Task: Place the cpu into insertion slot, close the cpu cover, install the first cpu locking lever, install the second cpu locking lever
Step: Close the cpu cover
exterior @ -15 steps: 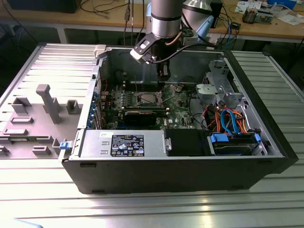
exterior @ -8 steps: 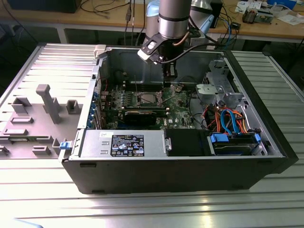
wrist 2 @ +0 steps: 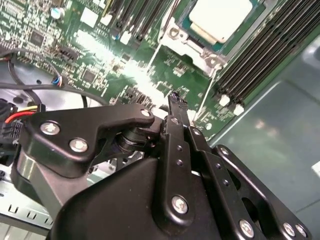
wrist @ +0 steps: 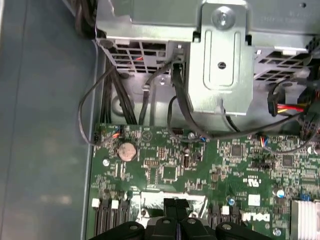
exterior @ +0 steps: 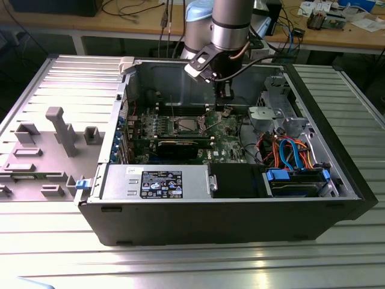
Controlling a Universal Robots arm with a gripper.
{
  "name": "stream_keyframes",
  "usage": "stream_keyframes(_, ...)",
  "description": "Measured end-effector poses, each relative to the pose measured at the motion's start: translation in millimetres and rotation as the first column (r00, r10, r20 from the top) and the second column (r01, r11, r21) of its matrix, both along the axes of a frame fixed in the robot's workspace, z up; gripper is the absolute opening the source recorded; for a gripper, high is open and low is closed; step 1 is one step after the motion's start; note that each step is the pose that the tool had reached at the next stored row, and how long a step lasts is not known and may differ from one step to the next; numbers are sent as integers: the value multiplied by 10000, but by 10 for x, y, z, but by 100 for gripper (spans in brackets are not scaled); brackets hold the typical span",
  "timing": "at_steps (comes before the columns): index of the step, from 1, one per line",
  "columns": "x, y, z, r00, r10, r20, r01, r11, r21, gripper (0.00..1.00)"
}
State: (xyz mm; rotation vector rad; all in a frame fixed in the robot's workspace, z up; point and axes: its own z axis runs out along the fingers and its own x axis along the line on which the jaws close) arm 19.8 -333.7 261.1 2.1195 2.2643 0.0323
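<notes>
Ribbed metal worktop point(exterior: 192, 265) lies across the exterior view's foreground and carries an open computer case point(exterior: 228, 217). Inside the case, the green motherboard point(wrist: 200, 165) lies flat. The arm point(exterior: 231, 24) reaches down into the case. Its black hand point(wrist 2: 175, 100) is closed, the fingers point(wrist 2: 177, 140) pressed together with nothing seen between them, the tip close over the board. Near the tip, the silvery cpu cover point(wrist 2: 192, 47) lies flat, framing the pale cpu point(wrist 2: 220, 17) in its window.
</notes>
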Motion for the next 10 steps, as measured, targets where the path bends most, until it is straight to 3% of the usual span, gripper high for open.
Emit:
stream_keyframes(5,111,0,-12,9998,0,-182,0,10000,-21,11)
stream_keyframes(10,258,0,-14,9997,17,-229,-17,10000,-20,11)
